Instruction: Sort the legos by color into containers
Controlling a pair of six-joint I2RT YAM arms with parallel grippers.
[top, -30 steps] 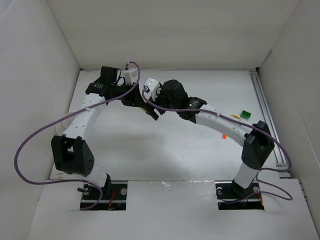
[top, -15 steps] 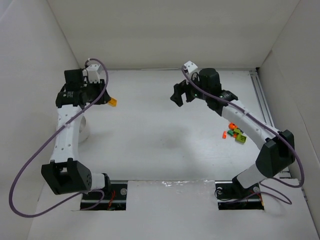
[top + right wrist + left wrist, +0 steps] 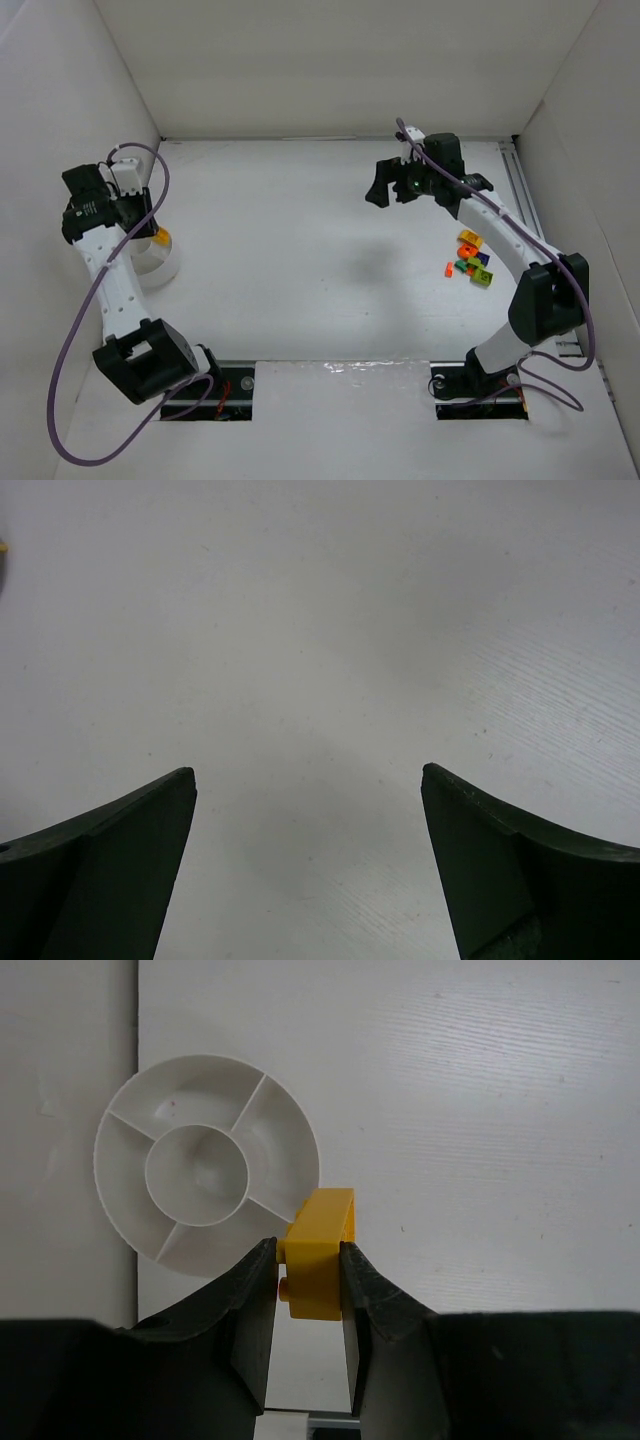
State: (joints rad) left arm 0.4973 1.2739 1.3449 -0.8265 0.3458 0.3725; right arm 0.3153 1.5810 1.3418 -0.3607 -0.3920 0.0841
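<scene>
The table (image 3: 300, 260) bore a round, divided container (image 3: 200, 1168) at its left edge. The right gripper (image 3: 308, 772) hung over bare table, fingers spread wide. The left gripper (image 3: 306, 1260) pinched a yellow brick (image 3: 322, 1228) between its fingers, by the container's rim. Loose legos (image 3: 472, 262) lay clustered at the right.

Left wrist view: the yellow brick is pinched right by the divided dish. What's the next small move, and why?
Probably shift the left pincer a little toward the middle of the divided dish, then release. The yellow brick shows at the dish's rim, mostly outside it in this view, so a drop now might miss. Its compartments look empty.
</scene>
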